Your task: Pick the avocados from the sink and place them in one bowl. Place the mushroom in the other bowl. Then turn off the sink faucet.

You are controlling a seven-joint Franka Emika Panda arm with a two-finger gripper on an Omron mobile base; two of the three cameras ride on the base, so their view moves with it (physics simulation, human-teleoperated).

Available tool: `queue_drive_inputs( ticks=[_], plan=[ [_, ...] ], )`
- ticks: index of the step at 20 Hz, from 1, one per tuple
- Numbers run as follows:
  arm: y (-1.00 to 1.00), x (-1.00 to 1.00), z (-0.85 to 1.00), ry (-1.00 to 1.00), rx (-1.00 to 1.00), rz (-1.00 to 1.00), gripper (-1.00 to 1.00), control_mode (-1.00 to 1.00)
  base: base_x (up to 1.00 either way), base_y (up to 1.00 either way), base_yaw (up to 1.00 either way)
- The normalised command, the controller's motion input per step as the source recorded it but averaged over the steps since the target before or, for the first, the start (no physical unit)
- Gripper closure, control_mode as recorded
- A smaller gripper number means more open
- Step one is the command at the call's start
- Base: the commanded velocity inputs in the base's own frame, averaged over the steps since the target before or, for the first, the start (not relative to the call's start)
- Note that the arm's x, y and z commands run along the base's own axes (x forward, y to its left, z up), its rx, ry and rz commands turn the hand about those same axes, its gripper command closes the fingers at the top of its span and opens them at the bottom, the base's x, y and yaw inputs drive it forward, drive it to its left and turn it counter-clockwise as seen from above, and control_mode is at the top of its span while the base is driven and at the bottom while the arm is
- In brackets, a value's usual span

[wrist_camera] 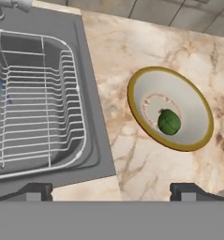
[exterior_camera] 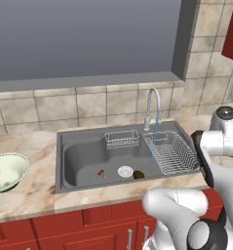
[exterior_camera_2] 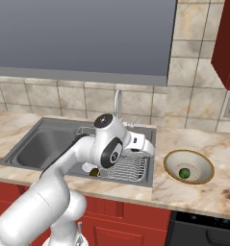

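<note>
Hovering end effector (wrist_camera: 111, 191) spread wide, empty, over tabletop between sink (wrist_camera: 92, 117) right edge and tan bowl (wrist_camera: 200, 133). Bright green avocado (wrist_camera: 169, 121) already in tan bowl. Dark avocado (exterior_camera: 138, 174) on sink floor beside drain; mushroom (exterior_camera: 102, 173) near it, apart. Green-cream bowl (exterior_camera: 21, 172) on tabletop left of sink. Faucet (exterior_camera: 152, 105) running. Risks: reach into basin may snag wire rack (exterior_camera: 172, 154); wet oval avocado may slip from fingers; tiny mushroom easy to nudge or mis-grip; dark avocado dropped in wrong bowl.
</note>
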Motion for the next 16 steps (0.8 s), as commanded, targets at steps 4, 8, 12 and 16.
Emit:
queue_drive_inputs(
  ticks=[4, 8, 12, 16],
  plan=[
    [0.45, -0.01, 0.00, -0.08, 0.01, 0.00, -1.00, -1.00, 0.00, 0.00, 0.00],
    [0.49, 0.00, 0.00, -0.02, 0.04, 0.00, -1.00, -1.00, 0.00, 0.00, 0.00],
    [0.44, 0.00, 0.00, 0.00, 0.08, 0.00, -1.00, -1.00, 0.00, 0.00, 0.00],
    [0.39, 0.00, 0.00, 0.00, 0.11, 0.00, -1.00, -1.00, 0.00, 0.00, 0.00]
  ],
)
